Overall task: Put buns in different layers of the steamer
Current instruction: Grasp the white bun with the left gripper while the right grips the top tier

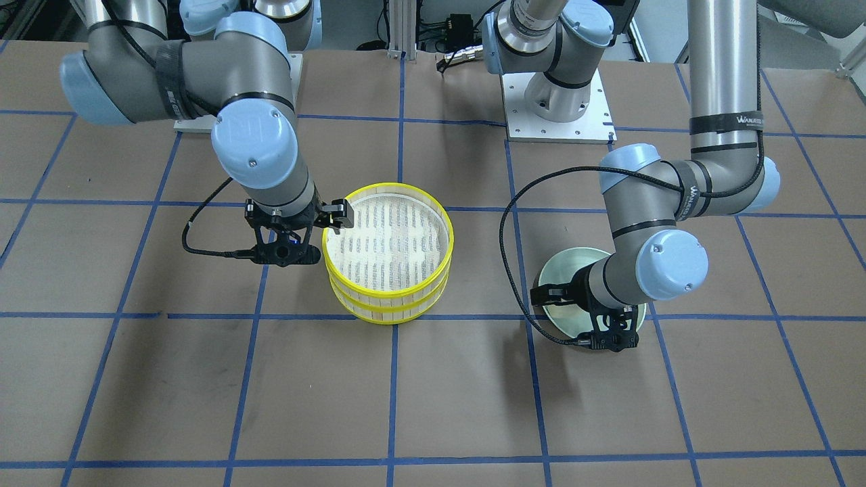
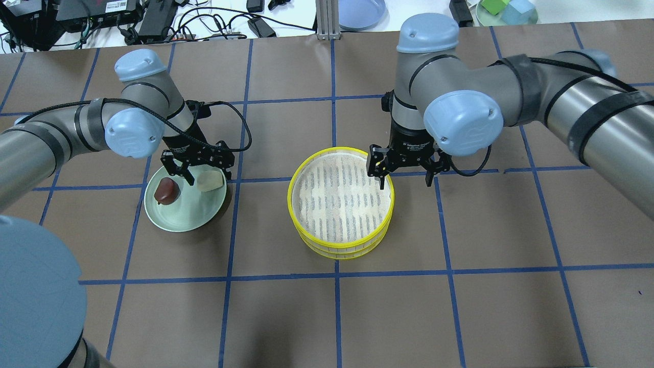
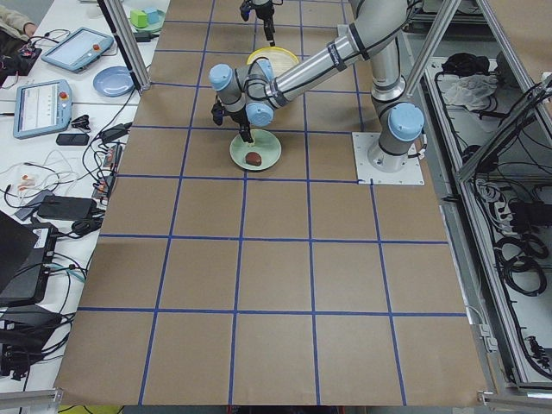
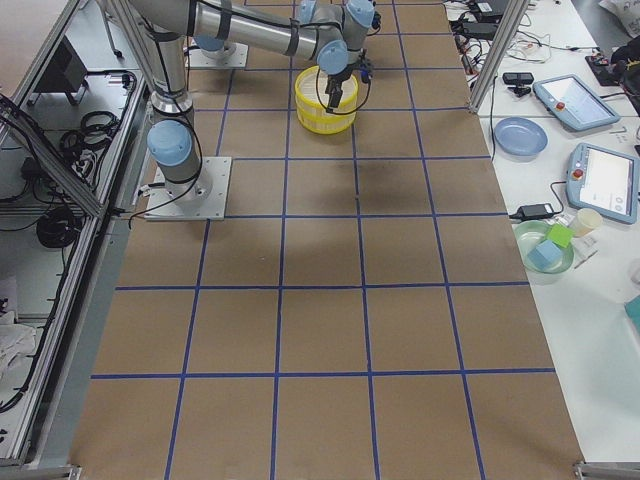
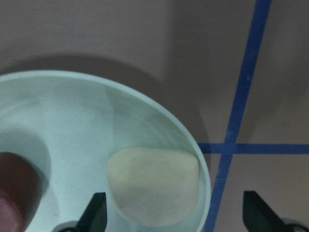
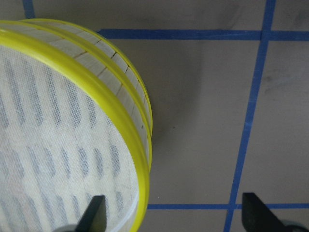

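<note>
The pale cream-white bun [image 2: 210, 180] and the dark reddish-brown bun [image 2: 166, 190] lie on a pale green plate [image 2: 184, 219] at the left. My left gripper [image 2: 202, 171] is open just above the plate. In the left wrist view [image 5: 176, 215] its fingers stand on either side of the cream bun [image 5: 154, 186]. The two stacked steamer tiers [image 2: 292, 202] stand at the table's middle, and the top tier holds nothing. My right gripper [image 2: 405, 173] is open and straddles the top tier's yellow rim [image 6: 130, 145] on the right side.
A blue plate [image 2: 360, 13], a green plate with blocks [image 2: 506, 10] and cables lie beyond the table's far edge. The left arm's base plate [image 1: 558, 101] stands on the robot's side. Blue tape lines grid the brown table.
</note>
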